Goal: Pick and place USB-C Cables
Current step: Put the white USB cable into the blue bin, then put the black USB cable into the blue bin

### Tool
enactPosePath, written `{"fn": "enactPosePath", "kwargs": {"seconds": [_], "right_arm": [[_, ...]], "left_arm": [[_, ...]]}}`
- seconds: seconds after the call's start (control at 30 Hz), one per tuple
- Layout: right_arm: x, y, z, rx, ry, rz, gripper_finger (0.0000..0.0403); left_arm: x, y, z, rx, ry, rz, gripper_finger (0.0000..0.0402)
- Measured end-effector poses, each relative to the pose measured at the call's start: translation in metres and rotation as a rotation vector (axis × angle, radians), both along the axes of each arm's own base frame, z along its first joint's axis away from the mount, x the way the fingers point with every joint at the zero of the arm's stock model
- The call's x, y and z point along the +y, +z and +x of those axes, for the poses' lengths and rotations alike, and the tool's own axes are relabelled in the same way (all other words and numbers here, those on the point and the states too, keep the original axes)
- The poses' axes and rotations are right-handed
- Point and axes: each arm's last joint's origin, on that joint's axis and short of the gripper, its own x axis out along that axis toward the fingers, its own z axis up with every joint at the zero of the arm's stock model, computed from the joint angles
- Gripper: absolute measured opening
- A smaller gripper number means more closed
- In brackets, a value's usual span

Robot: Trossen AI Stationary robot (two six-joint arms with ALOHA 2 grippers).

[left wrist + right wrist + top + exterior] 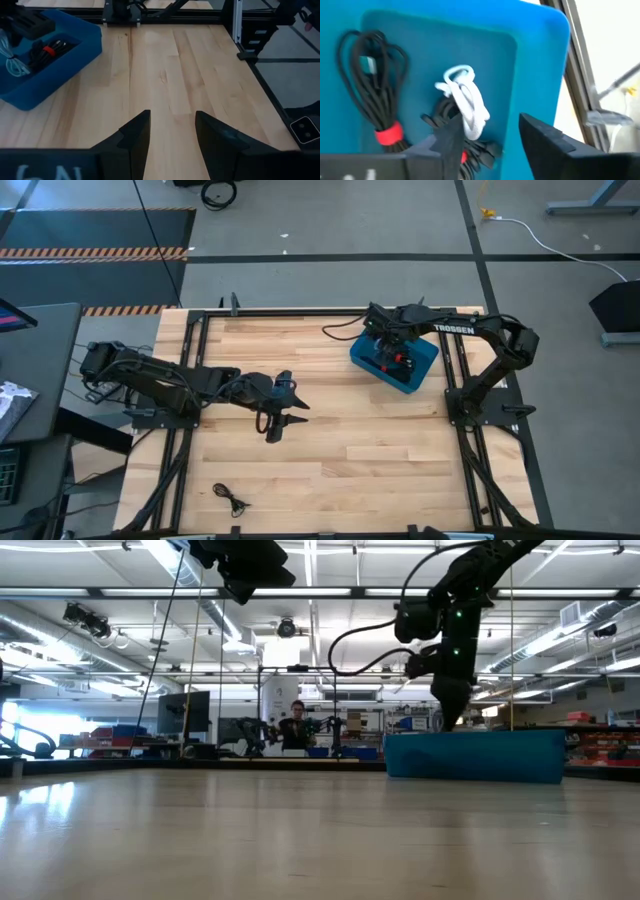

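Note:
A blue bin (360, 358) stands on the table's far right part. The right wrist view shows what lies inside it: a black cable bundle with a red tie (375, 95), a white cable bundle (466, 102) and another black bundle (477, 147) under the white one. My right gripper (490, 122) hangs open over the bin (535, 60), one fingertip close beside the white bundle. One more thin black cable (232, 498) lies on the table near its near edge. My left gripper (280, 423) is open above the table's middle.
Black frame rails (190, 380) run along the table's left, right and far sides. Bare wood (170, 70) stretches between my left gripper and the bin (45, 85). In the low view a person (296, 725) is far off in the room beyond the table.

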Motion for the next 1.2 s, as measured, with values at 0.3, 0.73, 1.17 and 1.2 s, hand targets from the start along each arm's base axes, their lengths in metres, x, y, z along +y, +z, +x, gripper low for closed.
{"fn": "enactPosePath", "kwargs": {"seconds": [0.3,0.73,1.17,1.2], "right_arm": [[0.007,-0.002,-0.014,0.135,-0.095,0.034,0.0232],[0.018,-0.001,0.004,0.034,-0.002,0.014,0.0197],[0.073,0.04,0.049,-0.197,0.205,0.135,0.0189],[0.081,0.043,0.052,-0.227,0.234,0.175,0.0189]], "left_arm": [[0.0,-0.001,0.0,0.006,-0.001,0.002,0.0164],[0.0,-0.001,0.0,0.008,0.0,0.001,0.0164],[-0.001,0.006,-0.021,0.266,0.041,-0.046,0.0165],[-0.004,0.009,-0.025,0.317,0.039,-0.045,0.0165]]}}
